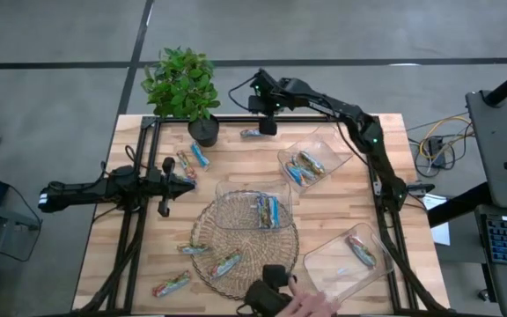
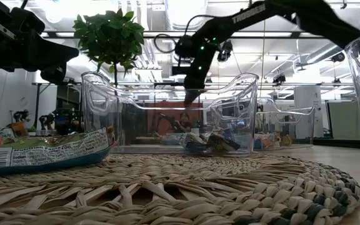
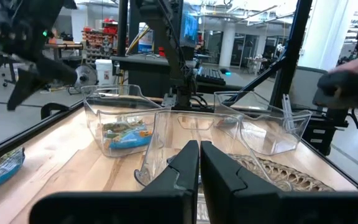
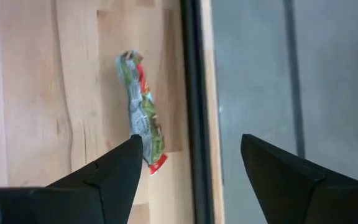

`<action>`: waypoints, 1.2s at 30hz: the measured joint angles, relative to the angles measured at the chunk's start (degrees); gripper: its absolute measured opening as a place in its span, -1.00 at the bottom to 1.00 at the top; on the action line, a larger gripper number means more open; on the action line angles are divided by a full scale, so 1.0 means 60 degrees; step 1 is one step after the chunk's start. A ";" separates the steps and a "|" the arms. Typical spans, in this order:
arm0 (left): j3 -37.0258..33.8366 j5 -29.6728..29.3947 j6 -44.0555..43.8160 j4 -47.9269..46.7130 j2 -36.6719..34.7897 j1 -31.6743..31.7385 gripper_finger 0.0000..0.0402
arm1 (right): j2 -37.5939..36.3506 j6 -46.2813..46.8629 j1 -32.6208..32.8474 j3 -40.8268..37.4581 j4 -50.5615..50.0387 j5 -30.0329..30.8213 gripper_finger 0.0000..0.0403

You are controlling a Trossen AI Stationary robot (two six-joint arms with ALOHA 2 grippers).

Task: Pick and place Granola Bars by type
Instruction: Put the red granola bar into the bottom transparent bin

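The granola bars lie scattered. One green and red bar [image 4: 140, 112] rests flat on the wood at the table's far edge [image 1: 252, 134], next to the black frame rail [image 4: 191, 74]. My right gripper [image 4: 191, 155] hovers open above it, slanting down, with nothing between its fingers; the high view shows this gripper [image 1: 267, 126] just right of the bar. More bars lie at the far left [image 1: 192, 158] and on the wicker mat [image 1: 227, 262], and others lie in clear trays. My left gripper [image 3: 199, 155] waits shut at the table's left [image 1: 183, 182].
Three clear trays hold bars: far right [image 1: 311, 163], centre on the mat [image 1: 253, 207], near right [image 1: 350, 260]. A potted plant [image 1: 183, 84] stands at the far left, close to my right gripper. A person's hand [image 1: 311, 305] holds a dark object at the near edge.
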 joint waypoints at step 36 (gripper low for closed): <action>0.0000 0.0000 0.0001 0.0000 0.0001 -0.0001 -1.00 | 0.2550 0.0378 -0.0080 0.1185 -0.1331 -0.0900 0.30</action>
